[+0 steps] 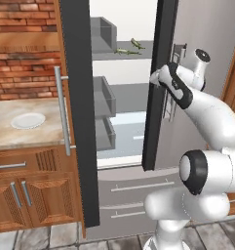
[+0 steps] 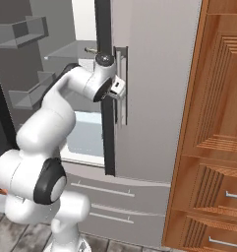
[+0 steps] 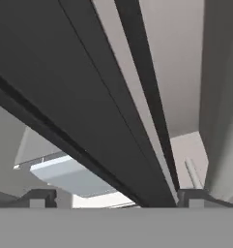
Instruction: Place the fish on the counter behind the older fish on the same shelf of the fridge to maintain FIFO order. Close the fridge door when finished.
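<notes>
Two small olive-green fish lie on the fridge's upper grey shelf [image 1: 107, 55]: one fish [image 1: 123, 51] toward the front and the other fish [image 1: 136, 44] behind it to the right. The beige counter [image 1: 11, 136] holds a white plate [image 1: 28, 120]. The fridge [image 2: 154, 74] has its left door [image 1: 80, 112] swung wide open, and the black edge of its right door [image 1: 158, 83] stands ajar. My gripper [image 1: 154, 78] [image 2: 119, 91] [image 3: 117, 198] is open at that black edge, its fingertips [image 3: 38, 198] wide apart on either side of it, holding nothing.
Grey door bins [image 1: 103, 95] hang on the open left door, whose silver handle [image 1: 62, 110] juts over the counter. Fridge drawers [image 1: 124, 190] sit below. Tall wooden cabinets [image 2: 213, 123] stand close on the right of the fridge.
</notes>
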Tool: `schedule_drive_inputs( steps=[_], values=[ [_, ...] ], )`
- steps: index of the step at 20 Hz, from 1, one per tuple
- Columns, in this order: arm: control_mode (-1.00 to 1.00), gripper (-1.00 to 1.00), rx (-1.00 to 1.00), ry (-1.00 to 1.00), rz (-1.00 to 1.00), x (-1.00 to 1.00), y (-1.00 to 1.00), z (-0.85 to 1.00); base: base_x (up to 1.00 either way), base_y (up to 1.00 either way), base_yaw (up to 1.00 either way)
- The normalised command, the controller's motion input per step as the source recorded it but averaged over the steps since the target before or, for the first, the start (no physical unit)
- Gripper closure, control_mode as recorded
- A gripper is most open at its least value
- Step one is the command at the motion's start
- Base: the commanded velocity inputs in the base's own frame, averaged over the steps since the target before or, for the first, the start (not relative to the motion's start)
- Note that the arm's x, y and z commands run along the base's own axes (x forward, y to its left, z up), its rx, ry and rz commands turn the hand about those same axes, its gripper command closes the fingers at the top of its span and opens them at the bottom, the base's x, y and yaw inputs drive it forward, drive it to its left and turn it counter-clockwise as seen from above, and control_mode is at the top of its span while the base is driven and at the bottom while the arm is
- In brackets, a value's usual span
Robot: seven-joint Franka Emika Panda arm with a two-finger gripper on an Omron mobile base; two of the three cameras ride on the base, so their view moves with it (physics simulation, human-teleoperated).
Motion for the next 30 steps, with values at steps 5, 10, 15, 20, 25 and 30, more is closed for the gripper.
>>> schedule_drive_inputs(
  steps=[5,10,15,20,25,30],
  values=[
    [-1.0,-1.0,-0.23,-0.3,-0.13,0.74,0.06,0.0,0.0,0.0,0.0],
    [-1.0,-1.0,-0.23,-0.3,-0.13,0.66,0.0,0.0,0.0,0.0,0.0],
    [-1.0,-1.0,-0.23,-0.3,-0.12,0.61,0.0,0.0,0.0,0.0,0.0],
    [-1.0,-1.0,-0.26,-0.44,-0.07,0.52,0.07,-0.03,0.0,0.0,0.0],
    [-1.0,-1.0,-0.31,-0.67,-0.01,0.12,0.17,-0.32,0.0,0.0,0.0],
    [-1.0,-1.0,-0.29,-0.8,0.0,-0.69,0.21,-0.5,0.0,0.0,0.0]
  ],
)
